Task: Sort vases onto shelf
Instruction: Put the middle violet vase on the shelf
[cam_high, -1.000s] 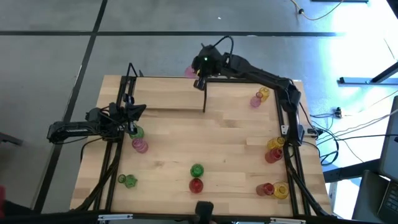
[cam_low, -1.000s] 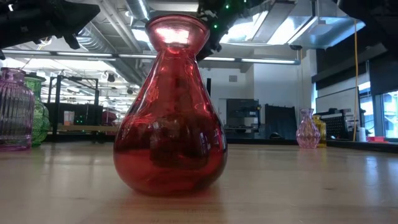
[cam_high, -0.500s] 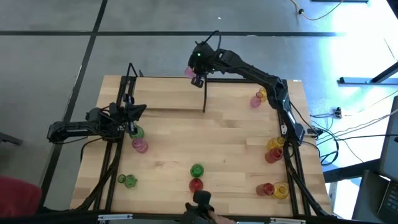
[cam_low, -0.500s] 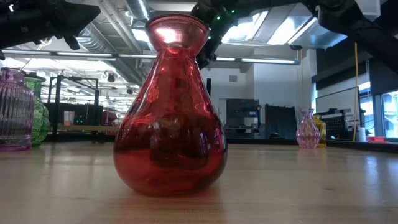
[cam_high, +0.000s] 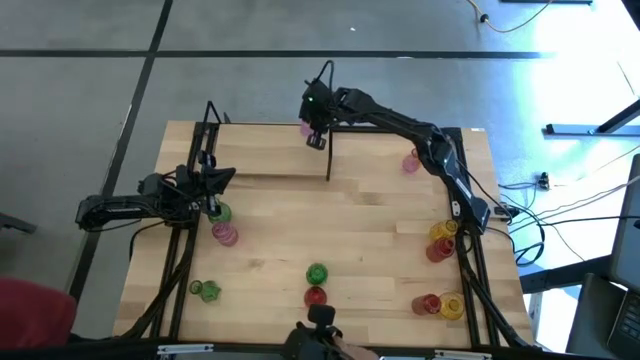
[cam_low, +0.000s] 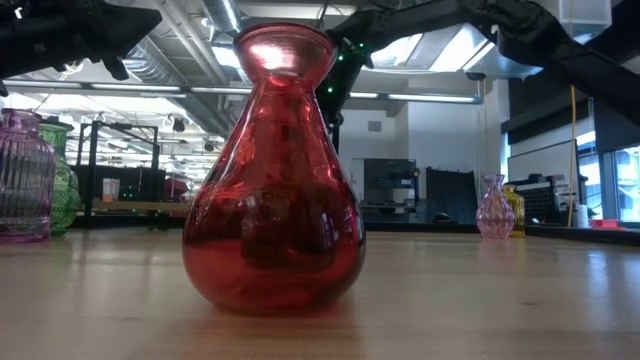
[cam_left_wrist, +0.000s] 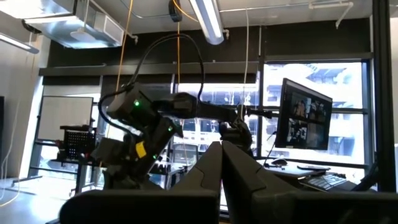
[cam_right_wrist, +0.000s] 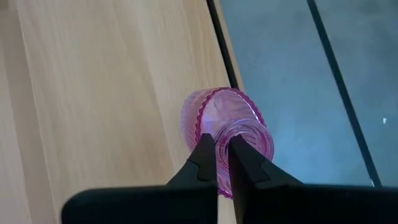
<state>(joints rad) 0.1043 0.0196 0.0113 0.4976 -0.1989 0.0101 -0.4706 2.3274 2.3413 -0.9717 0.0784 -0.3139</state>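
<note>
Right wrist view puts the right claw (cam_right_wrist: 222, 163) pinched onto the rim of a pink ribbed vase (cam_right_wrist: 225, 124) — its fingers grip the neck wall, at the far edge of the shelf (cam_high: 270, 150), beside the black divider (cam_high: 328, 155). High view shows the left claw (cam_high: 212, 190) at the worktop's (cam_high: 370, 240) left side, fingers closed on nothing — a green vase (cam_high: 220, 212) and another pink one (cam_high: 226, 234) just beside it.
</note>
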